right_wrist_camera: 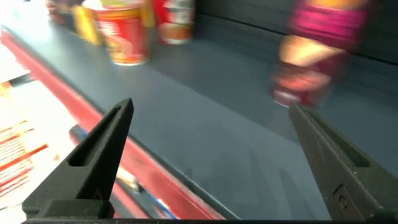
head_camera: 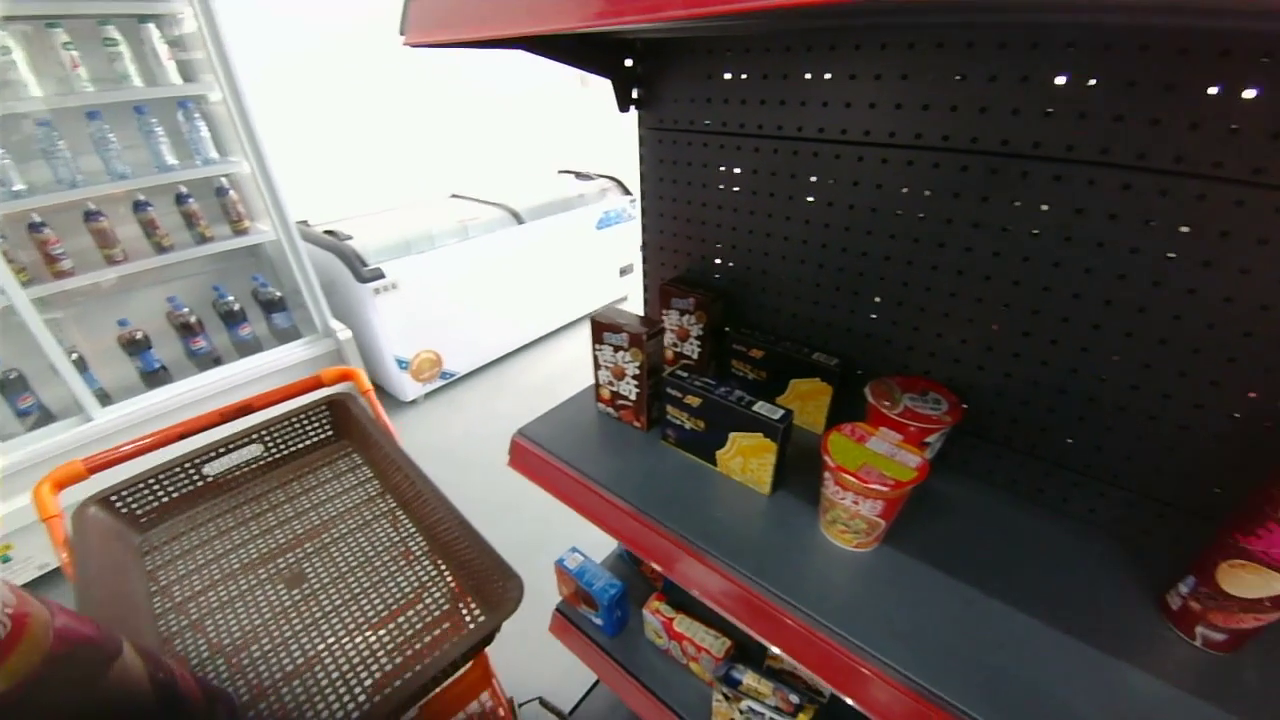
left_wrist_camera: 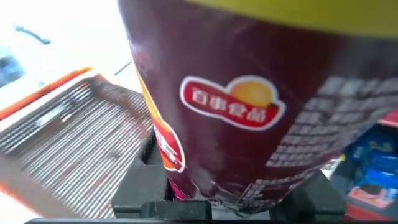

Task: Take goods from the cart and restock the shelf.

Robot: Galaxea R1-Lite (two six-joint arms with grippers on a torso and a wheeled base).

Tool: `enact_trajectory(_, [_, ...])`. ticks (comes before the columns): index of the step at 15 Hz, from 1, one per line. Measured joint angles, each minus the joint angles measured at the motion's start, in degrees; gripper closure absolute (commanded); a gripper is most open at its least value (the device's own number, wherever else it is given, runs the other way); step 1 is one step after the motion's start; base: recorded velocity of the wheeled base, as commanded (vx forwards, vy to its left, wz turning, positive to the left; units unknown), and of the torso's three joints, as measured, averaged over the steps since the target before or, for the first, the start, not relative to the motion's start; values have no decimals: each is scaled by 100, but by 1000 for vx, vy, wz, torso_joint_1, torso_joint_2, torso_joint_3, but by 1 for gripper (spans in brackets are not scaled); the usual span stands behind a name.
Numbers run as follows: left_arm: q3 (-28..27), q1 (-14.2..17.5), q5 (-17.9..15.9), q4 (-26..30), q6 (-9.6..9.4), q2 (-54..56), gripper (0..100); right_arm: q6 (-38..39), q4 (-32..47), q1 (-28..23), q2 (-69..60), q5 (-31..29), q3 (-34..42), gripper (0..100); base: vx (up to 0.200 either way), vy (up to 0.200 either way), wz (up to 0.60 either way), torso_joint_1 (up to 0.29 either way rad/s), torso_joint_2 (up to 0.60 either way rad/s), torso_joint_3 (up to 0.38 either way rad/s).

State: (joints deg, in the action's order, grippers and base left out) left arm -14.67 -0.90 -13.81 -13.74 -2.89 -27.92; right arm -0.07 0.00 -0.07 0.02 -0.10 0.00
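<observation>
Closest to your left wrist camera is a dark red chip can (left_wrist_camera: 249, 112), clamped between the fingers of your left gripper (left_wrist_camera: 230, 196) by the near edge of the brown cart basket (head_camera: 300, 540). Your right gripper (right_wrist_camera: 217, 155) hangs with its fingers spread wide above the grey shelf (head_camera: 980, 600). A second chip can (head_camera: 1230, 590) stands on that shelf, right of two noodle cups (head_camera: 865, 485).

maroon chip can (head_camera: 1235, 590) cut off at four o'clock, second can (head_camera: 40, 660) cropped at eight o'clock, lower-shelf packets (head_camera: 690, 635) half hidden
</observation>
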Motion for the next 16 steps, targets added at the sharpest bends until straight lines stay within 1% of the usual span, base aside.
enact_trajectory(3, [-77,2,0,285,2,358,100,0,0,-2,0,0,0,0,0,0,-600,2,2,-2])
enact_trajectory(14, [23,-22,-17,282,32,571,100,-2,-2,-2,0,0,0,0,0,0,-600,1,1,2])
enact_trajectory(16, [32,-26,-24,299,32,573,100,2,5,-2,0,0,0,0,0,0,0,0,0,0])
